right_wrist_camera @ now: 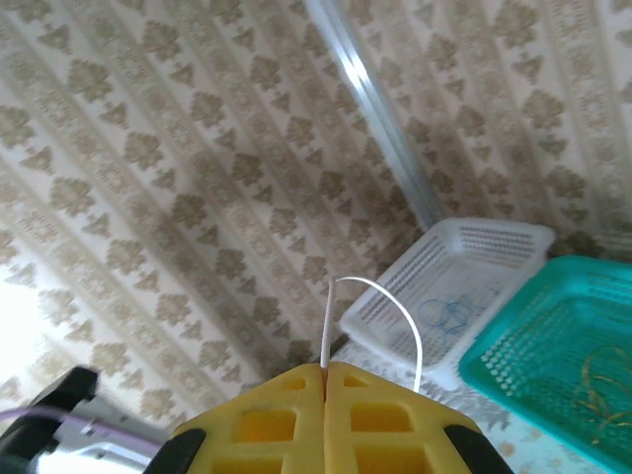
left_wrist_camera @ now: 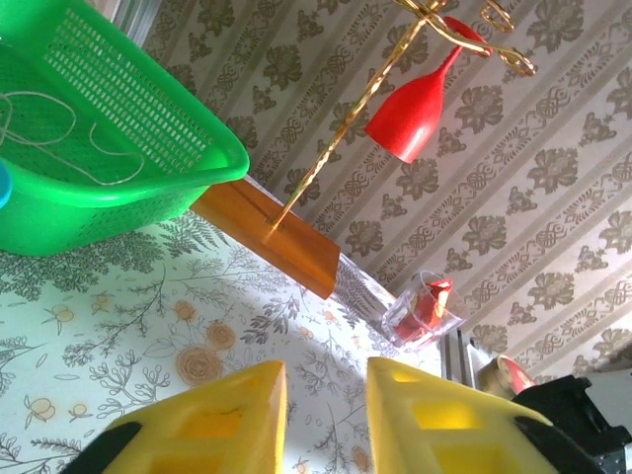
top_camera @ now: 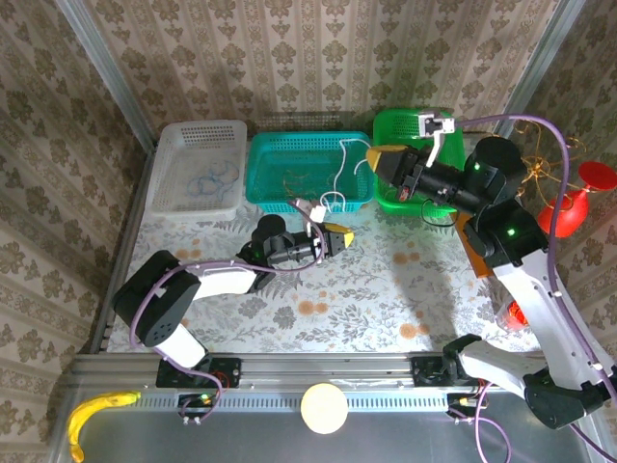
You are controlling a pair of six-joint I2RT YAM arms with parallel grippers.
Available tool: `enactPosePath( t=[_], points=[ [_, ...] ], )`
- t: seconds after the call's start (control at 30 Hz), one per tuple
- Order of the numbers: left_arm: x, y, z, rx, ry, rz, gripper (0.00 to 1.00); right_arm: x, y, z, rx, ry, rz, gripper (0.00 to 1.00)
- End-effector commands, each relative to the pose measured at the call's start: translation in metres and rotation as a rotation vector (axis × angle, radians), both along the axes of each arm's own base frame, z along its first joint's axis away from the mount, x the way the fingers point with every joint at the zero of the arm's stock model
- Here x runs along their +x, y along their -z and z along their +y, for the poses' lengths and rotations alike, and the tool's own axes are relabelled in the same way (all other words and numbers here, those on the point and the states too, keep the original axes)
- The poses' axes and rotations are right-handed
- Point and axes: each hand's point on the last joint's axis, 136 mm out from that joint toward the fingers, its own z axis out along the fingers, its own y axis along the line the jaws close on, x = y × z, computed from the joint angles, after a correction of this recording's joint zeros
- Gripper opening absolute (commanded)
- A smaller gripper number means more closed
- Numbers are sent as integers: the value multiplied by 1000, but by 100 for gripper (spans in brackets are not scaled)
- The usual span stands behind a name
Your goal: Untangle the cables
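Top external view: a white cable arcs from the right gripper at far right, crosses a teal basket, and drops to a small loop and plug at the basket's near rim. The right gripper's yellow fingers are pressed together on the cable's far end; the right wrist view shows the wire curving out from between them. Just near of the plug end sits the left gripper. Its jaws stand partly apart, and the left wrist view shows nothing between them, though a strand lower down may be hidden. Blue cables lie in a white basket at far left, and a gold one lies in the teal basket. Judged step: one cable is lifted clear of the rest. Next, the left gripper probably must catch the plug end and close squarely on the thin wire.
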Motion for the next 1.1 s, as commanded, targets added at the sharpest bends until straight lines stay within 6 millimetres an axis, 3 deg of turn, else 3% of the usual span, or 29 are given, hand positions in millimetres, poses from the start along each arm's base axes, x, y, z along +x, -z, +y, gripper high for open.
enactPosePath(
  t=[0.0,0.23,0.43,0.57,0.6,0.67,0.87,0.97,1.07],
  points=[
    [1,-13,9,-32,-41,-16,35,27,18,-18,-13,140,39,0],
    [6,-17,39,-4,-156,-8,57,90,88,-57,-159,417,148,0],
    [7,-31,61,44,-231,-30,64,142,132,-90,-316,612,190,0],
    [7,-37,77,91,-279,-43,81,165,146,-105,-395,695,186,0],
    [8,-38,81,101,-289,-42,86,176,160,-107,-432,709,204,0],
    [6,-43,88,107,-300,-48,99,187,169,-112,-479,739,207,0],
    [0,-59,107,122,-338,-77,100,214,197,-123,-608,808,215,0],
    [-3,-66,114,121,-354,-89,100,226,223,-124,-664,798,260,0],
    [-4,-70,119,124,-371,-89,100,230,245,-121,-702,771,312,46]
  ],
)
